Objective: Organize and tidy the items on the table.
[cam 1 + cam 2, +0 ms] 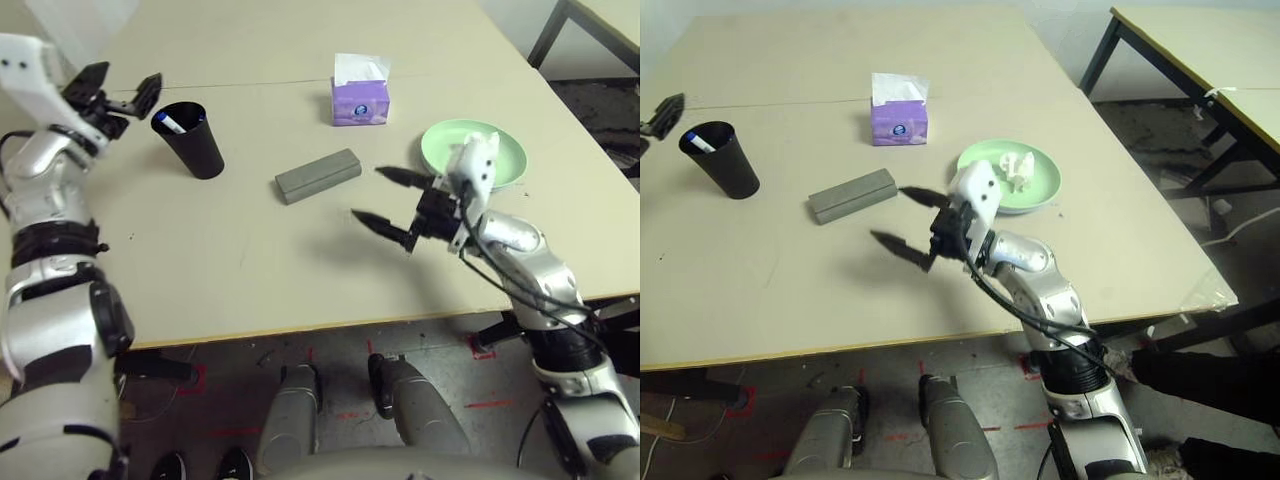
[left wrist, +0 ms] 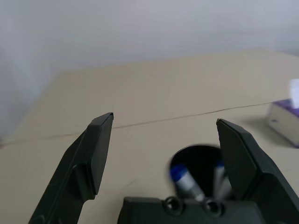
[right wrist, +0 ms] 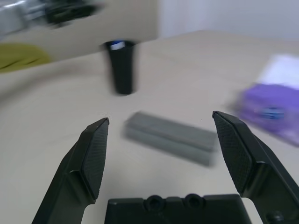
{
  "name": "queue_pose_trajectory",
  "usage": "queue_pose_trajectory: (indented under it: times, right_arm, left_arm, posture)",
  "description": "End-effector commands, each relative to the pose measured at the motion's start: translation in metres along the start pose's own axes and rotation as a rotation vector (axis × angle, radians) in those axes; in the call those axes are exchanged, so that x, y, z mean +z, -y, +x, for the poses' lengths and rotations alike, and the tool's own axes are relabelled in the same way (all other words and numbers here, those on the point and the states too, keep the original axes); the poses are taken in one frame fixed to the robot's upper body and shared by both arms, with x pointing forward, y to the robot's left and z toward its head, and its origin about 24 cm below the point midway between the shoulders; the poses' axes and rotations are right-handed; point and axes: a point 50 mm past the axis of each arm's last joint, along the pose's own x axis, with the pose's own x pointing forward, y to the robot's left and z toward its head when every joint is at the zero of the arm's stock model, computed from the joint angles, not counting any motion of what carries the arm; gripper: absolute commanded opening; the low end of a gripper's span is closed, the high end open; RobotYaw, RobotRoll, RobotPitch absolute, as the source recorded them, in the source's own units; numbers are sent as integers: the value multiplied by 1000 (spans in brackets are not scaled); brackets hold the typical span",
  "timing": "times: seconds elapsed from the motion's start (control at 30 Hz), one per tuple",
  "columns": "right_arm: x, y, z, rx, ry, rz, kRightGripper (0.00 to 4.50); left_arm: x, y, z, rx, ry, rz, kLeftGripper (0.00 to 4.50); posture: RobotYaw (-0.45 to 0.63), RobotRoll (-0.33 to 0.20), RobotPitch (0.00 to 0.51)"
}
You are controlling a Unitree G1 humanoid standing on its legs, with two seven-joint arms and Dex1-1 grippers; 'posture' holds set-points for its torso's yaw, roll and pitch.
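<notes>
1. Pale beige, the one table [image 1: 300,40] takes up most of the head views, with a single seam line running across its far part; a second, dark-legged table [image 1: 1200,40] stands off past the right arm.
2. One purple tissue box [image 1: 360,100] sits on the near side of the seam, well ahead of the right gripper's fingers, one white tissue sticking out of its top.
3. One pale green plate [image 1: 1040,165] lies just behind the right gripper's white wrist, and one crumpled white tissue [image 1: 1017,167] rests in it.
4. One grey glasses case [image 1: 318,175] lies flat, closed, just ahead of the right fingertips and between their lines in the right wrist view.
5. One black cup [image 1: 190,140] stands upright just beside the left fingertips, toward the table's middle. Two markers [image 2: 184,179] lean inside it; a blue cap shows on one, the other's cap I cannot make out.
6. Left gripper [image 1: 120,92]: two black fingers spread wide, nothing between them, hovering above the table at the cup's rim.
7. Right gripper [image 1: 385,200]: two fingers wide apart, empty, pointing at the case without touching it.
</notes>
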Motion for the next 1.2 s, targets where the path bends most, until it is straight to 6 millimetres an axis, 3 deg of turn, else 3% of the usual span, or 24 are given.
queue_pose_trajectory:
  times: [0.03, 0.17, 0.27, 0.47, 0.63, 0.8, 1.2]
  right_arm:
    - [-2, 34, -29, -253, -34, -1, 4500]
    - [-6, 63, -77, -510, -147, -121, 4500]
    - [-11, 73, -109, -660, -219, -180, 4500]
    - [-30, 73, -147, -844, -236, -126, 4500]
    - [-40, 66, -150, -839, -239, -89, 4500]
    - [-46, 64, -149, -833, -237, -76, 4500]
    - [-32, 65, -123, -812, -143, -89, 4500]
  left_arm:
    - [-3, -20, -32, 94, -10, -16, 4480]
    - [-19, -26, -76, 181, -63, -29, 4480]
    - [-32, -17, -97, 194, -114, -31, 4480]
    - [-57, 11, -113, 136, -196, -28, 4480]
    - [-64, 23, -117, 124, -210, -42, 4480]
    - [-57, 19, -121, 137, -212, -28, 4480]
    - [-45, 11, -128, 147, -234, 9, 4480]
  posture:
    - [-99, 0, 211]
    - [-96, 0, 223]
    - [-98, 0, 230]
    - [-96, 0, 227]
    - [-96, 0, 221]
    - [-74, 0, 223]
    - [-37, 0, 232]
